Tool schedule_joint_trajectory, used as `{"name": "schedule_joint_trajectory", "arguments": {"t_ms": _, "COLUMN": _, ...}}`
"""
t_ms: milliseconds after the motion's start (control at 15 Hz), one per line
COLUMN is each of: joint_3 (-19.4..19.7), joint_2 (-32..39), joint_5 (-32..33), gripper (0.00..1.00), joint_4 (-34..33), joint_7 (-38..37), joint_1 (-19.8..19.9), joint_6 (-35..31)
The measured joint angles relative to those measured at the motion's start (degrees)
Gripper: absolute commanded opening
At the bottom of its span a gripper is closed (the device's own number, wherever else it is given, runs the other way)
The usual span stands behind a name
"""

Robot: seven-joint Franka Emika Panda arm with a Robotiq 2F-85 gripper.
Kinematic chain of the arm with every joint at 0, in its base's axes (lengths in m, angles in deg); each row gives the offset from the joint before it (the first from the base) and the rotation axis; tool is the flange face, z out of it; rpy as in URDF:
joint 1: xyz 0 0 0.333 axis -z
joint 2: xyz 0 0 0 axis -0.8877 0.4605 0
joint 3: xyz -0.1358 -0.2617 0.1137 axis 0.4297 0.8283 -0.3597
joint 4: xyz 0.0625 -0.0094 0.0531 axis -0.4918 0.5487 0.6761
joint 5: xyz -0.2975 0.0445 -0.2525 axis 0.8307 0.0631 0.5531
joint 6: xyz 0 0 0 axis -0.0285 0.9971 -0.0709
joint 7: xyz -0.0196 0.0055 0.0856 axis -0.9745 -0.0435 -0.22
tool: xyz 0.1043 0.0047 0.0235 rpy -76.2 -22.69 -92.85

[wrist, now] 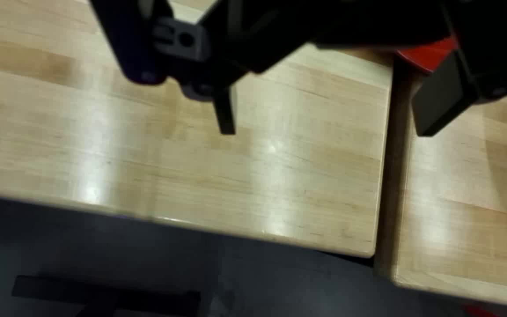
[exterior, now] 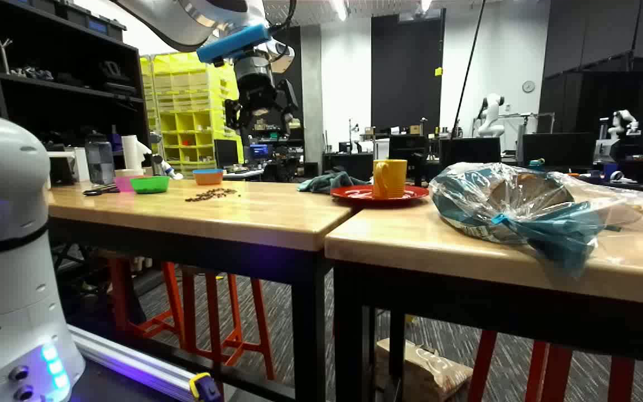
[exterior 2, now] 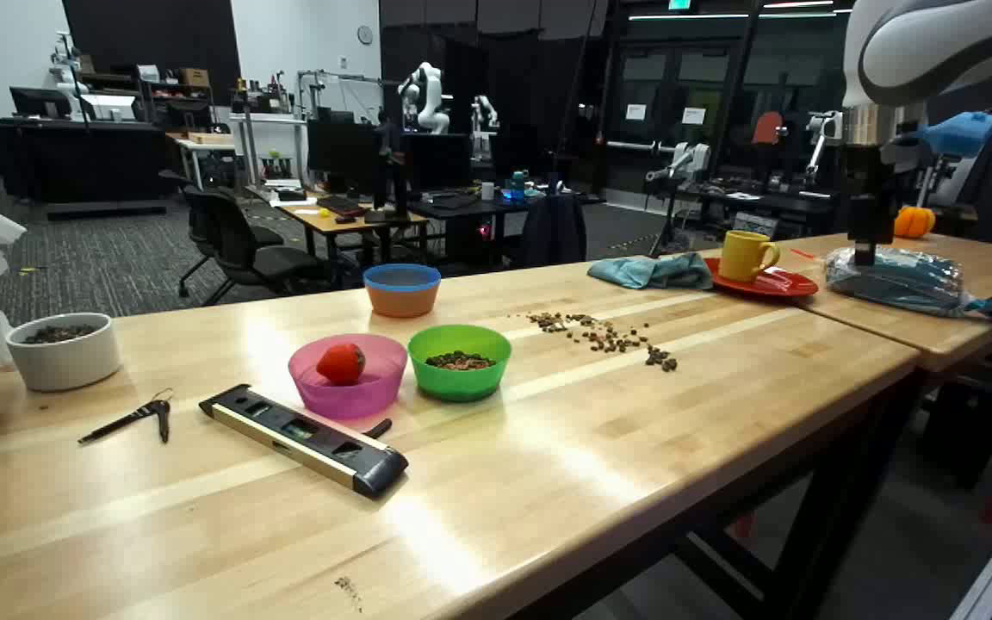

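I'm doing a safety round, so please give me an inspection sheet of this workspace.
Surface: two wooden tabletops, a gap showing between them; brown bits scattered on one.
Things: red plate with a yellow mug standing on it; blue-green cloth beside.
Clutter: pink bowl, green bowl, orange bowl, spirit level; bagged item.
Claw: open, above the table, nothing held.
Cables: black cable beside the arm.
Surroundings: red stools below the tables; yellow shelving; black chair.

Glare streaks the tabletop [wrist: 192, 169] — hand [wrist: 326, 133] dark, blurred.
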State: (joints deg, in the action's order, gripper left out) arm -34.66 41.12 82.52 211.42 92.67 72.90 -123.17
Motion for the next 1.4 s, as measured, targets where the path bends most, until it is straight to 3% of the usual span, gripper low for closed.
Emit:
{"name": "schedule_joint_trajectory", "arguments": {"t_ms": 800, "joint_3": 0.0, "joint_2": 0.0, "joint_5": -0.1, "gripper": 1.0, "joint_4": 0.0, "joint_7": -0.3, "joint_1": -0.3, "joint_6": 0.0}}
{"name": "schedule_joint_trajectory", "arguments": {"t_ms": 1400, "joint_3": -2.8, "joint_2": 2.7, "joint_5": -3.6, "gripper": 1.0, "joint_4": -0.3, "joint_7": -6.9, "joint_1": -4.5, "joint_6": -5.4}}
